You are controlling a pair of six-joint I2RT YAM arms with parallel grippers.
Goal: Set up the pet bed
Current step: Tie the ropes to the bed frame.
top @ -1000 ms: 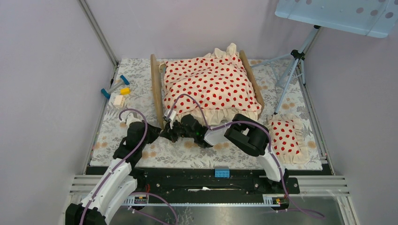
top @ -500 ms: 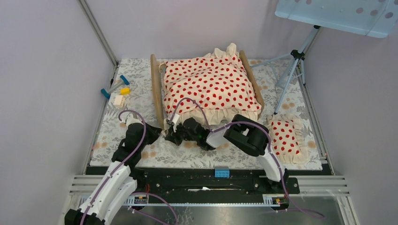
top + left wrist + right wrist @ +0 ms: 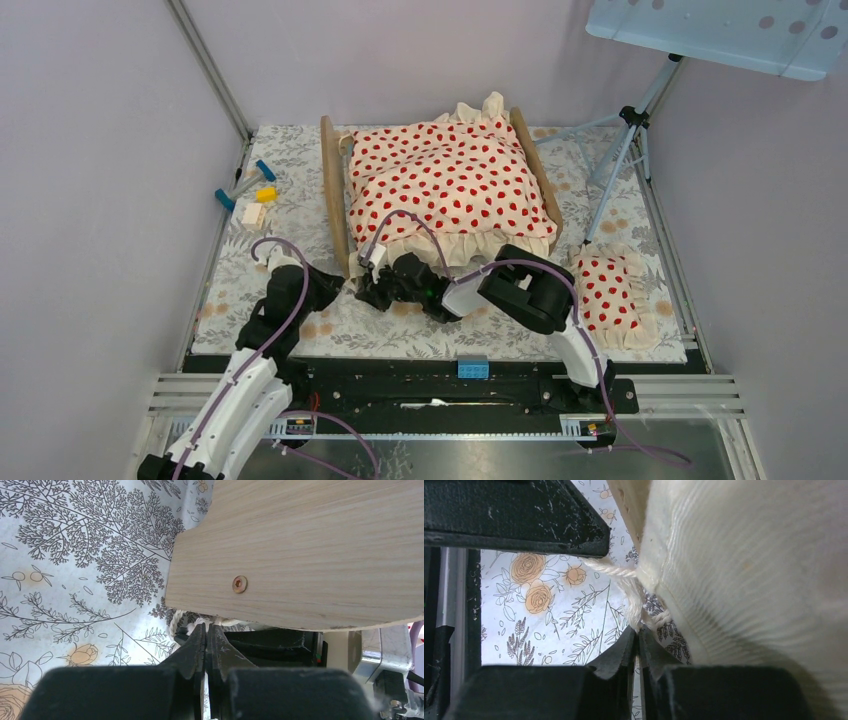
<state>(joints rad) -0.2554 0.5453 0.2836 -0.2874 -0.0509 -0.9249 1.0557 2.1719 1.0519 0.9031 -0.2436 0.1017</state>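
Observation:
The pet bed (image 3: 333, 190) stands at the back of the mat, its light-wood end board (image 3: 310, 555) filling the left wrist view. A cream red-dotted blanket (image 3: 450, 180) covers it. Both grippers meet at its near left corner. My left gripper (image 3: 352, 285) (image 3: 206, 626) is shut, with a white cord (image 3: 175, 625) pinched at its tips under the board. My right gripper (image 3: 374, 283) (image 3: 638, 630) is shut on the same white cord (image 3: 631, 600), which hangs from cream fabric (image 3: 749, 580). The red-dotted pillow (image 3: 610, 285) lies on the mat to the right.
Small coloured blocks (image 3: 250, 195) lie at the mat's left edge by the wall. A tripod (image 3: 620, 150) stands at the back right beside the bed. A blue block (image 3: 473, 368) sits on the front rail between the arm bases.
The left gripper's jaws have closed at the bed's corner, and the left arm has shifted slightly. The right arm has moved down and sideways.

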